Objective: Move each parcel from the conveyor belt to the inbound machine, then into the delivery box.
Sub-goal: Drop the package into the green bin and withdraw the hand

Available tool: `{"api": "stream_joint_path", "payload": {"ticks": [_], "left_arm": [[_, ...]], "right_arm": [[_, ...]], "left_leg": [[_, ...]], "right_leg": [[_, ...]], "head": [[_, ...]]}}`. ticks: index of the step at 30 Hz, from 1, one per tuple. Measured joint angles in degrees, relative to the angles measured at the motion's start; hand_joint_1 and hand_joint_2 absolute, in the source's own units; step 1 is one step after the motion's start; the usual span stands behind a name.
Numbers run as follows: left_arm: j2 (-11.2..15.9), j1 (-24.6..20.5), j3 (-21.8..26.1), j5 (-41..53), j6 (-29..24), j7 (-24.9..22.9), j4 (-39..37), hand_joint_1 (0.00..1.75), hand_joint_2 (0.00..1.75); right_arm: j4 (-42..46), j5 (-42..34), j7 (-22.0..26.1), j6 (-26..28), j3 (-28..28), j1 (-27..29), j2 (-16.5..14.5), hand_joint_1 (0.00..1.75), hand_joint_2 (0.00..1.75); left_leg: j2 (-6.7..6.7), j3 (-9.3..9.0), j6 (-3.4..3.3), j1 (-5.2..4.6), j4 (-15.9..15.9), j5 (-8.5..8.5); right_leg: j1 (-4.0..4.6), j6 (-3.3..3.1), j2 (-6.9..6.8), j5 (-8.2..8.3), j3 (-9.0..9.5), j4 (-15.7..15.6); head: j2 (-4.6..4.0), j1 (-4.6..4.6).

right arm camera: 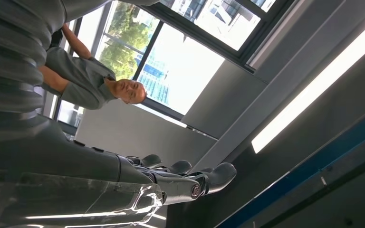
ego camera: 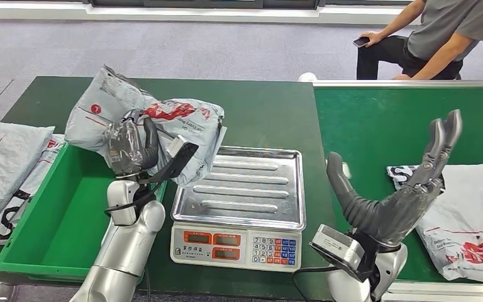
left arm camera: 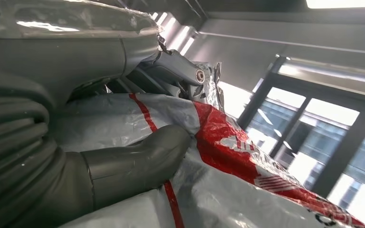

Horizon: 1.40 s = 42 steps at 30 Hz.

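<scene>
At the far left edge of the dark green table point(ego camera: 270, 113) lie stacked grey parcels point(ego camera: 3, 167), partly off the picture. Just beside them stands the green delivery box point(ego camera: 69, 214), at the table's near left corner. Above the box's far right corner the left hand point(ego camera: 127, 149) holds up a crumpled grey parcel with red print point(ego camera: 163, 123); the left wrist view shows the thumb point(left arm camera: 138, 159) pressed into the bag's plastic, the darker fingers wrapped over its top. The parcel hangs between the box and the inbound machine point(ego camera: 239, 207), a weighing scale with a steel tray and a keypad front, which stands at the table's near edge, its tray bare. To the right of the scale the bright green conveyor belt point(ego camera: 383, 126) begins. Over the belt's near edge the right hand point(ego camera: 396, 189) is raised, palm up, fingers stretched out and apart, thumb splayed away, holding nothing. Just to the right of the hand a flat grey parcel point(ego camera: 471, 214) lies on the belt near its right end. Behind the belt's far edge a person in a grey shirt point(ego camera: 440, 34) sits, holding a phone point(ego camera: 361, 42)
</scene>
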State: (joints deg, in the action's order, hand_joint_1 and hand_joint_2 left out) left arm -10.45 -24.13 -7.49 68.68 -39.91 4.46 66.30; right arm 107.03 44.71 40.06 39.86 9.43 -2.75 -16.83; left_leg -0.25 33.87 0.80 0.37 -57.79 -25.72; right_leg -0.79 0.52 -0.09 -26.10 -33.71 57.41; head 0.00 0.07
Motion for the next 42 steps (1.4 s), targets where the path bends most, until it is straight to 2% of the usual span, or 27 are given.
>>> {"api": "stream_joint_path", "payload": {"ticks": [5, 14, 18, 26, 42], "left_arm": [[0.0, 0.8, 6.8, 1.6, 0.0, -3.0, 2.1, 1.75, 1.75], [0.4, 1.7, 17.0, 2.4, 0.0, -4.6, 2.0, 1.75, 1.75], [0.8, 1.9, 19.8, 2.7, 0.0, -4.9, 0.6, 1.75, 1.75], [1.0, 1.7, 22.3, 2.5, 0.0, -5.0, -2.9, 1.75, 1.75], [1.3, 0.8, 22.9, 2.6, 0.5, -5.3, -5.4, 1.75, 1.75]], "right_arm": [[0.7, 0.0, 0.0, 0.0, -0.3, 0.2, 0.0, 0.00, 1.75], [1.8, 0.0, 0.0, 0.0, -1.2, 0.4, 0.0, 0.00, 1.75], [2.3, 0.0, 0.0, 0.0, -1.5, 0.6, 0.0, 0.00, 1.75], [3.7, 0.0, 0.0, 0.0, -2.2, 0.8, 0.0, 0.00, 1.75], [4.2, 0.2, 0.0, 0.0, -2.4, 0.9, 0.0, 0.00, 1.75]], "left_leg": [[0.02, 0.00, 0.00, 0.01, 0.0, 0.00], [0.03, 0.00, 0.00, 0.01, 0.0, 0.00], [0.01, 0.00, 0.00, 0.01, 0.0, 0.00], [0.03, 0.00, 0.01, 0.01, 0.0, 0.00], [0.03, 0.00, 0.01, 0.01, 0.0, 0.00]], "right_leg": [[0.01, -0.01, 0.02, -0.01, -0.02, 0.0], [0.00, -0.02, 0.05, -0.02, -0.04, 0.0], [0.00, -0.02, 0.02, -0.02, -0.04, 0.0], [0.00, -0.02, 0.03, -0.02, -0.04, 0.0], [0.00, -0.03, 0.03, -0.02, -0.04, 0.0]], "head": [[0.00, 0.00], [0.00, 0.00], [0.00, 0.00], [0.00, 0.00], [0.00, 0.00]]}}
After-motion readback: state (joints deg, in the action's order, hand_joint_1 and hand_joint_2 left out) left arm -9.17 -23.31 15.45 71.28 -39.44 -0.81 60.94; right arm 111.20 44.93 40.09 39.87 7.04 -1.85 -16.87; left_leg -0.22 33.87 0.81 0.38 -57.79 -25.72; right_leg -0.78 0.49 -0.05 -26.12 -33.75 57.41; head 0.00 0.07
